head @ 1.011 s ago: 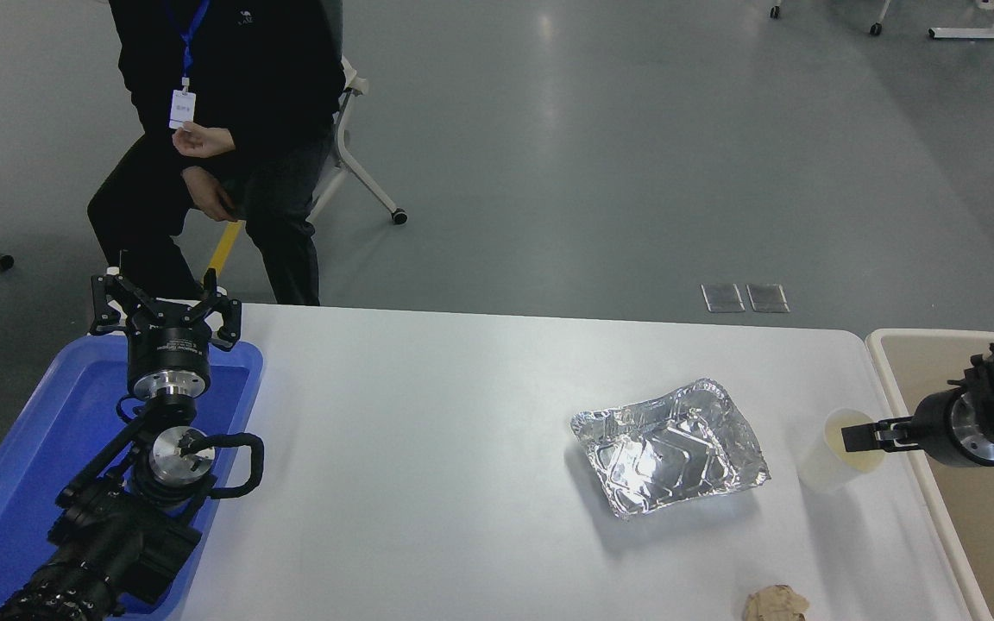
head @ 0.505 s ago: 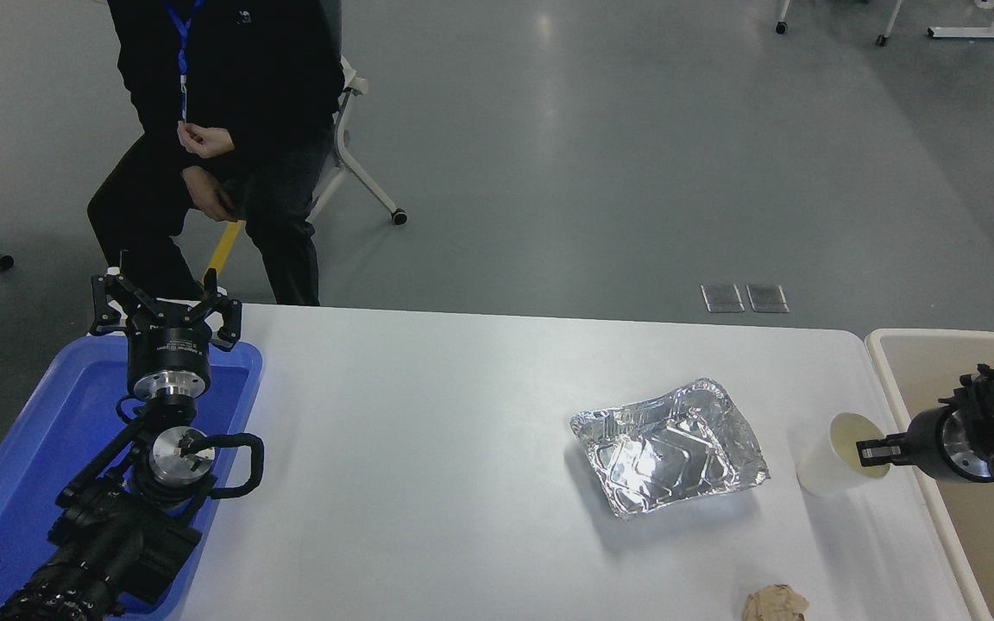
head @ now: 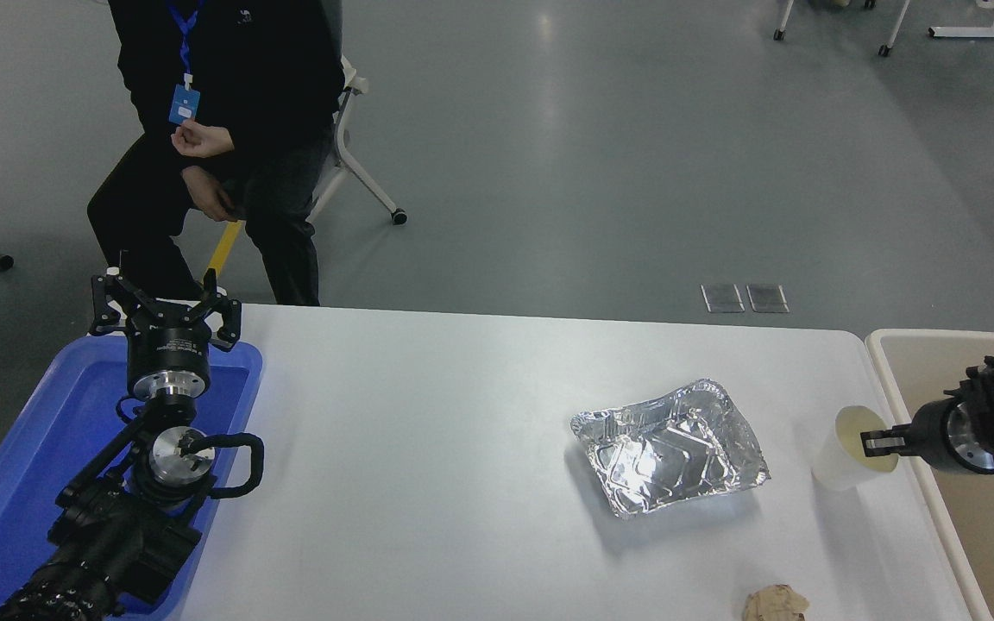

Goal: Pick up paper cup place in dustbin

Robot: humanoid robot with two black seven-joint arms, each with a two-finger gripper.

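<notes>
The paper cup (head: 839,464) is cream-white, tilted with its yellowish mouth toward the right, near the table's right edge. My right gripper (head: 873,442) comes in from the right edge and is shut on the cup's rim, one finger inside the mouth. The beige dustbin (head: 937,337) stands just right of the table, under and behind the right arm; only its left part shows. My left gripper (head: 165,299) is open and empty, parked over the blue tray at the lower left.
A crumpled silver foil tray (head: 674,448) lies left of the cup. A crumpled brown paper ball (head: 775,604) sits at the table's front edge. A blue tray (head: 22,466) is at the left. A person (head: 229,129) sits on a chair beyond the table's far left.
My right gripper has closed on the cup's rim, tipped the cup and carried it a little right toward the dustbin. The left arm has not moved.
</notes>
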